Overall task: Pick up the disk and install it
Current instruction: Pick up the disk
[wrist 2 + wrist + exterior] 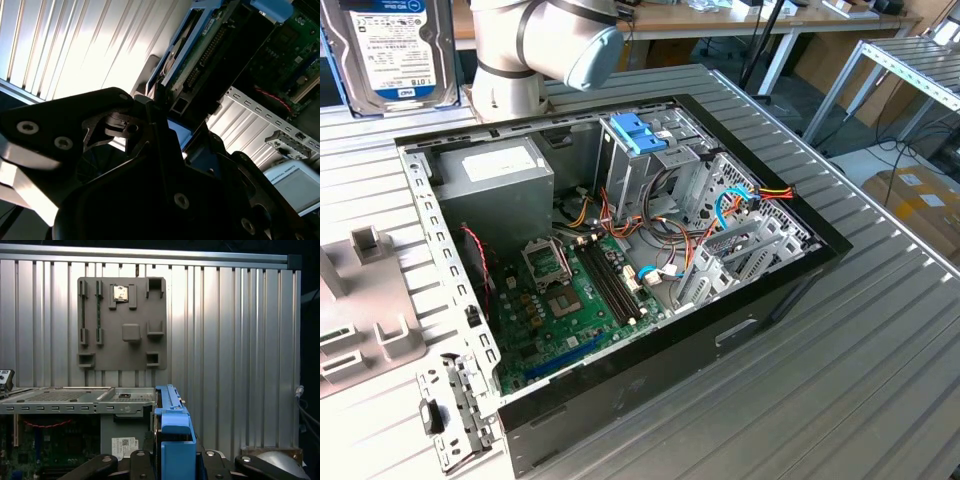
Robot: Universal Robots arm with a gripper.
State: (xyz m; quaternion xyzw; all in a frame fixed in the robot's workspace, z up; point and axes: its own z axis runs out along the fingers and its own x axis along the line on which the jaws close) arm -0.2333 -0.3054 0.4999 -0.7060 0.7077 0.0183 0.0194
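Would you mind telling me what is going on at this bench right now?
A robot arm has its gripper clamped on the disk at its blue end piece. It holds the disk upright in the air, at the exterior view's left of the open computer case on the table. The disk is not yet inside the case, where the motherboard lies exposed.
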